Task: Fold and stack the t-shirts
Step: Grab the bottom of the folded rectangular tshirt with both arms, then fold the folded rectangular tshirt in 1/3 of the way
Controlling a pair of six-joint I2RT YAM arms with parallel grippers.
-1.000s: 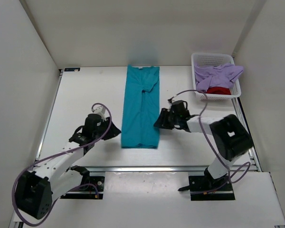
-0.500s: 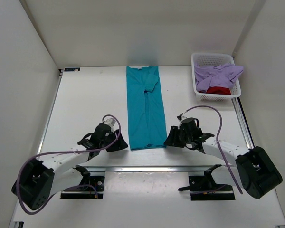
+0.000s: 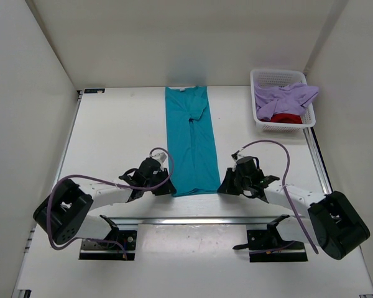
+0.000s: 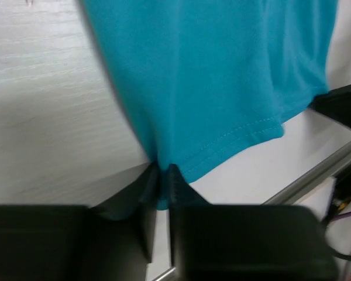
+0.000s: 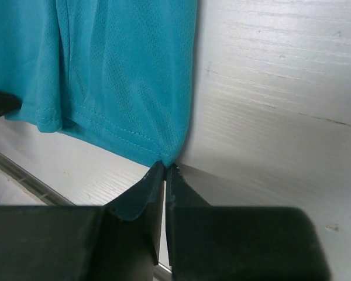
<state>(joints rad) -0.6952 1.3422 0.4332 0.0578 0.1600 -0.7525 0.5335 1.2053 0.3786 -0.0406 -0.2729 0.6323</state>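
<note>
The teal t-shirt (image 3: 190,139) lies as a long narrow strip down the middle of the table, sleeves folded in. My left gripper (image 3: 170,188) is shut on its near left hem corner (image 4: 161,193). My right gripper (image 3: 222,186) is shut on its near right hem corner (image 5: 167,157). The hem sits close to the table's near edge. The lavender t-shirt (image 3: 285,97) lies crumpled on top of the red t-shirt (image 3: 287,118) in the white basket (image 3: 259,79).
The basket stands at the back right corner by the right wall. A metal rail (image 3: 205,218) runs along the table's near edge just below both grippers. White walls close in the left, back and right sides.
Both grippers now hold the teal shirt's hem. The left gripper has moved in to the hem corner; the right has barely moved since half a second ago.
</note>
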